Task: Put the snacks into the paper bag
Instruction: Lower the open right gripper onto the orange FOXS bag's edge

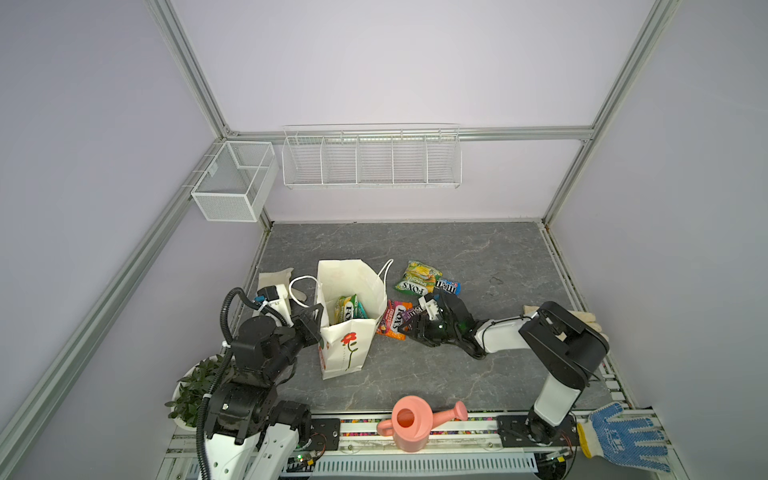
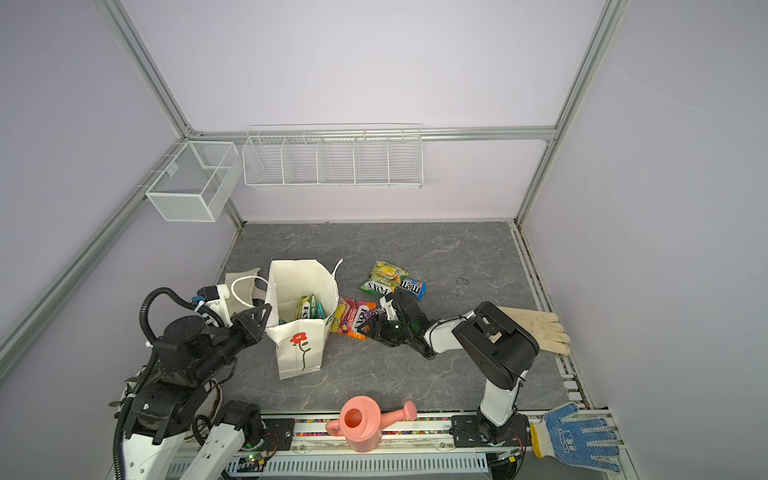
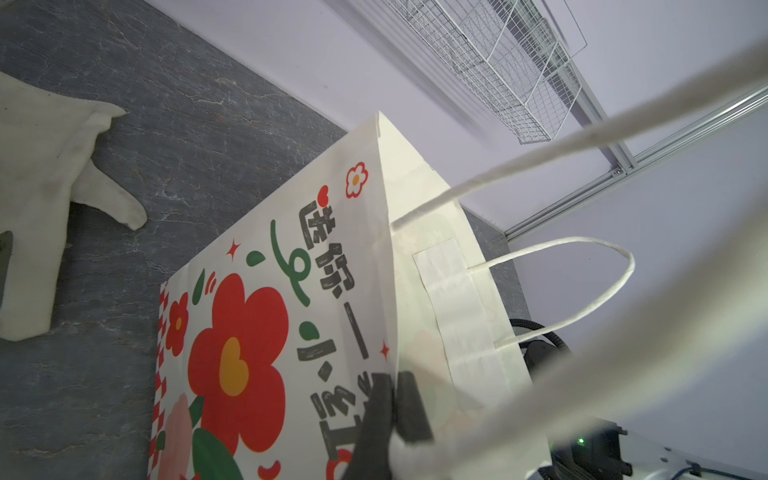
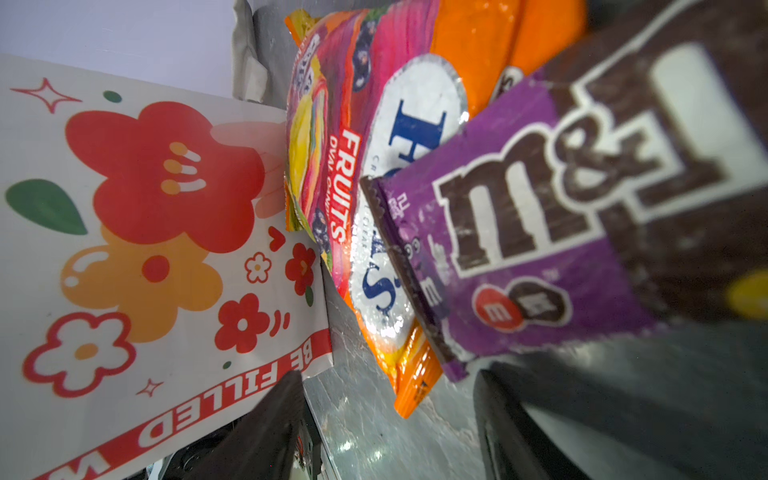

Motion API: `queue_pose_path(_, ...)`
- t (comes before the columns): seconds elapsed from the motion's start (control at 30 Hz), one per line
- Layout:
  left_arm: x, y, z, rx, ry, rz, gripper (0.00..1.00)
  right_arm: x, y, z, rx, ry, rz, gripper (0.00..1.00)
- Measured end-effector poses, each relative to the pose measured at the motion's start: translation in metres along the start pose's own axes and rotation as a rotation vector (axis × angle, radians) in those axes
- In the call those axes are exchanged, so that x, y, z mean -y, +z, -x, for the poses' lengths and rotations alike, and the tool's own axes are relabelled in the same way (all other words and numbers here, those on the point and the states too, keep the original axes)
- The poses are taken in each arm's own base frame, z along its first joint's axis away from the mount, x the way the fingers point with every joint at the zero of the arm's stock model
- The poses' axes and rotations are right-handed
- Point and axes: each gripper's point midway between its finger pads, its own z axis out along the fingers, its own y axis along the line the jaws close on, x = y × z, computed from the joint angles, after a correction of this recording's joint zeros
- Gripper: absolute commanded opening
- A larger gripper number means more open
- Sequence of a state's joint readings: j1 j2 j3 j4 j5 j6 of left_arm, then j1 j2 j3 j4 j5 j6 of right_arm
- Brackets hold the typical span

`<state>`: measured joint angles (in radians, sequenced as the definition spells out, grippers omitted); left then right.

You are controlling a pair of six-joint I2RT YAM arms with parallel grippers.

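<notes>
Towards the grey bench's (image 1: 457,257) left edge we clenched our left hand (image 1: 312,318) on the paper bag's (image 1: 349,353) rim, steadying its mouth. Our right hand (image 1: 409,322), released, fingers spread, reached the purple candy pack (image 4: 540,249) nearby.

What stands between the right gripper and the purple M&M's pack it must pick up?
Nothing visible. The open right gripper faces the purple M&M's pack directly; it lies atop the orange FOX'S bag, beside the paper bag.
</notes>
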<state>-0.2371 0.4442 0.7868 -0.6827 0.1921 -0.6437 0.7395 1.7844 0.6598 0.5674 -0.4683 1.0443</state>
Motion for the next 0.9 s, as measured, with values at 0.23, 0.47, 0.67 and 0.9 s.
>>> queue_pose_path(0.23,0.0,0.0,0.0,0.0,0.0,0.0,0.0,-0.002,0.007,0.004,0.007,0.013,0.017,0.65)
queue_pose_path(0.47,0.0,0.0,0.0,0.0,0.0,-0.001,0.0,-0.003,0.015,0.009,0.018,0.037,0.042,0.52)
queue_pose_path(0.67,0.001,0.0,0.0,-0.001,0.001,-0.004,0.0,0.005,0.022,0.009,0.025,0.066,0.033,0.27)
queue_pose_path(0.9,0.001,0.0,0.0,-0.001,0.001,-0.004,0.0,0.014,0.023,0.009,0.035,0.09,0.003,0.07)
